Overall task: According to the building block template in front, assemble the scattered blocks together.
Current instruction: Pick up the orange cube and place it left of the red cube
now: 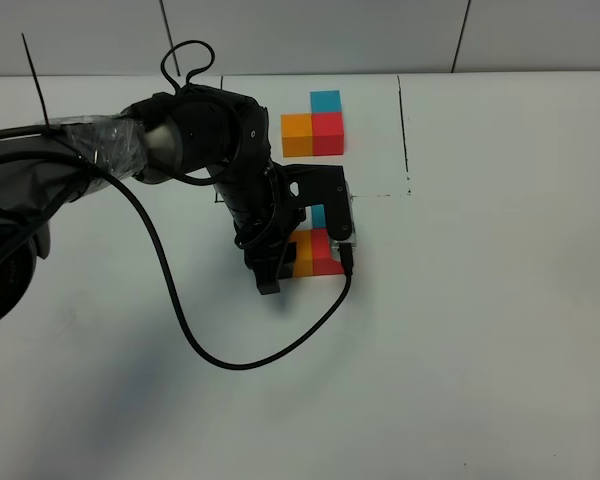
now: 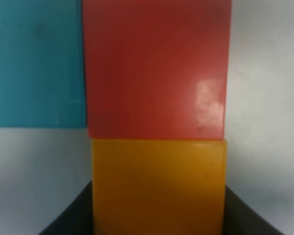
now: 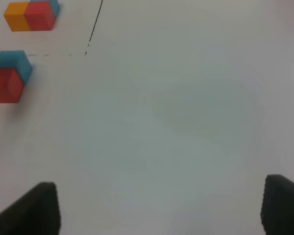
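Frame centre: left gripper (image 1: 298, 262) grasps orange block (image 1: 303, 256), which touches red block (image 1: 323, 252); blue block (image 1: 318, 216) behind. Template (image 1: 316, 124) upper centre. Right gripper (image 3: 159, 208) spread, empty.

We think this is a robot test room. We see a plain white table (image 1: 500, 350) with thin black lines (image 1: 403, 130) drawn on it, grey wall panels (image 1: 310, 35) behind, and a black cable (image 1: 180, 310) hanging from the robot's arm.
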Controlling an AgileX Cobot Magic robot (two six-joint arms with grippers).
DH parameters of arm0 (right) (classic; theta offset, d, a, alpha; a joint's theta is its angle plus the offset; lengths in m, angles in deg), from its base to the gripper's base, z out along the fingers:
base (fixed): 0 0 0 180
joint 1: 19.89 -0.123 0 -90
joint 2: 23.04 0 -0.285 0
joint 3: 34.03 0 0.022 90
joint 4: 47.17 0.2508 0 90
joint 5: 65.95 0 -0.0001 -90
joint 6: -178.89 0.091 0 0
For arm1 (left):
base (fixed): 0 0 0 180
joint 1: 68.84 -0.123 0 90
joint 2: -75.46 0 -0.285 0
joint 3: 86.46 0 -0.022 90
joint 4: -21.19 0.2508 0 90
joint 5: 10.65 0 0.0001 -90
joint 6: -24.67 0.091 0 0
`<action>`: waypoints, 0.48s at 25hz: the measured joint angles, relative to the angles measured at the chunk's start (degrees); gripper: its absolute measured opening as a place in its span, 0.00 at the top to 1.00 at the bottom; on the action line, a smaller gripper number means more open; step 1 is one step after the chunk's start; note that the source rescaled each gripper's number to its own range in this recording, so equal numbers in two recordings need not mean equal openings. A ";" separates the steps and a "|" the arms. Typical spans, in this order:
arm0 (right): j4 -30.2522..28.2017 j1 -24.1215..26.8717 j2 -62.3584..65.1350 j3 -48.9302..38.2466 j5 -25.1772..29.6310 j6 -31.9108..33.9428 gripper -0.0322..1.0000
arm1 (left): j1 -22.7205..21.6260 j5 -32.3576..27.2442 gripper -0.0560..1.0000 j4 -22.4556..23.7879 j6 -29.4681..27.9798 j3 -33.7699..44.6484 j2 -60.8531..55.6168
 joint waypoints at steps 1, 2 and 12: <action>0.00 0.00 0.00 0.00 0.00 0.00 0.31 | 0.00 0.00 0.94 0.00 -0.02 0.00 0.00; 0.00 0.00 0.00 0.00 0.00 0.00 0.31 | 0.00 0.00 0.94 0.00 -0.02 0.00 0.00; 0.00 0.00 0.00 0.00 0.00 0.00 0.31 | 0.00 -0.05 0.94 0.00 -0.02 0.00 0.00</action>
